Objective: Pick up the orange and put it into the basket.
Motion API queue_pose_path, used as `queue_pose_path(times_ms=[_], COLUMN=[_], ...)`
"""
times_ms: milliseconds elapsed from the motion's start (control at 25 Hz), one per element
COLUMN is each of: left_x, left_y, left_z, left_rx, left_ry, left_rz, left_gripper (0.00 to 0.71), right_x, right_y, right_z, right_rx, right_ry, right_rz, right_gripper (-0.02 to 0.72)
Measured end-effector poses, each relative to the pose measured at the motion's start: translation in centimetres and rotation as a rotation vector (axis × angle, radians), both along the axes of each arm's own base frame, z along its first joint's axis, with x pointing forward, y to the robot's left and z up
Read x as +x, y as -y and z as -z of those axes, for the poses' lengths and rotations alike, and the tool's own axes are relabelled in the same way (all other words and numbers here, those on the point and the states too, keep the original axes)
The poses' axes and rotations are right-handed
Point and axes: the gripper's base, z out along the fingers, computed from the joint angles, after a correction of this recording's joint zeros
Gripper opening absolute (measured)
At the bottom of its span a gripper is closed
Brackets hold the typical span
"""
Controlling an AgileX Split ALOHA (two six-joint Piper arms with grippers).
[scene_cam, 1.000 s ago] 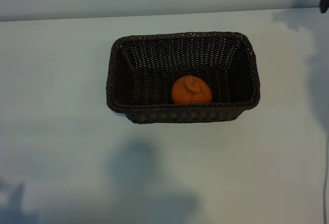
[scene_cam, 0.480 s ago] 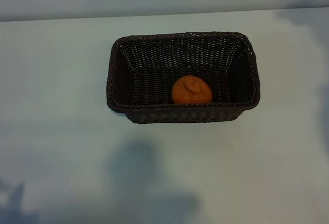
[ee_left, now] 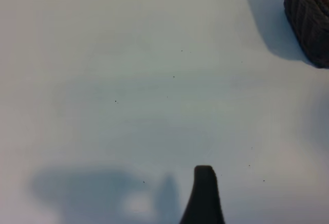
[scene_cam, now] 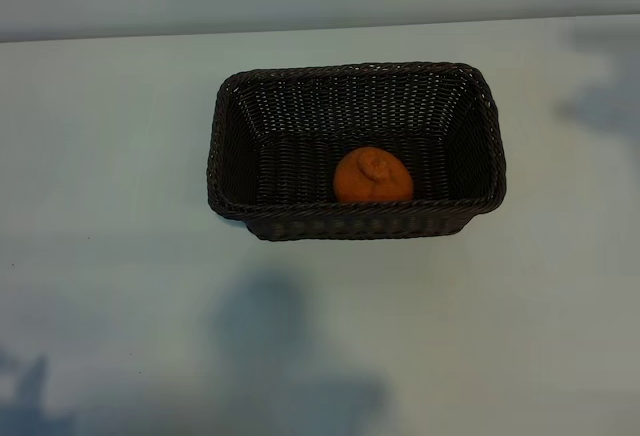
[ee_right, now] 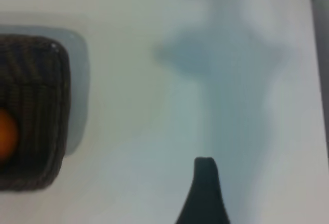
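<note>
From outside I see the orange (scene_cam: 372, 176) sitting inside the basket (scene_cam: 228, 136) by its near wall, and the right arm that showed at the far right corner a second ago is gone. My left gripper (ee_left: 204, 193) hangs wide open and empty over bare table (ee_left: 128, 80), basket just right. My right gripper (ee_right: 204, 188) is wide open and empty too, so I think the job is done.

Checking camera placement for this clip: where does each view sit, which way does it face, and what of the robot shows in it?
Exterior view: steeply above the table, looking down on the basket holding the orange; no arm shows.
Left wrist view: on the left arm, facing bare table; one dark fingertip and a basket corner show.
Right wrist view: on the right arm, facing table; one fingertip, the basket's end and part of the orange show.
Shared: all three show the basket.
</note>
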Motion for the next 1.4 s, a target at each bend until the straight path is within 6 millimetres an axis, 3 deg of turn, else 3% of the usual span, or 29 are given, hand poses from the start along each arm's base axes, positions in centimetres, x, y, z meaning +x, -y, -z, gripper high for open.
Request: queue_pose_path(times_ms=[120,280,520,640,960,1120,1400], left_x=[0.0,0.0,0.0,0.0,0.0,0.0,0.0], left_y=[0.0,0.0,0.0,0.0,0.0,0.0,0.0], left_z=[0.0,0.0,0.0,0.0,0.0,0.0,0.0], left_rx=[0.000,0.000,0.000,0.000,0.000,0.001,0.001], left_ry=[0.000,0.000,0.000,0.000,0.000,0.000,0.000], left_rz=[0.000,0.000,0.000,0.000,0.000,0.001,0.001], left_gripper=[0.590,0.590,0.590,0.590,0.590,0.590,0.590], right_x=[-6.7,-13.7,-20.6,-21.9,-22.1,-21.3,-20.9], right_y=[-1.2,-2.2,-3.4,-3.6,-3.7,-3.6,-3.7], right_z=[-0.7,0.5,4.0,6.5,13.1,14.5,15.3], right_rx=[-0.024,-0.053,-0.078,-0.075,-0.062,-0.068,-0.050], right_ry=[0.128,0.255,0.408,0.422,0.362,0.326,0.299], right_rz=[0.006,0.026,0.036,0.040,0.037,0.019,0.004], right_gripper=[0.550,0.550,0.549,0.550,0.550,0.550,0.549])
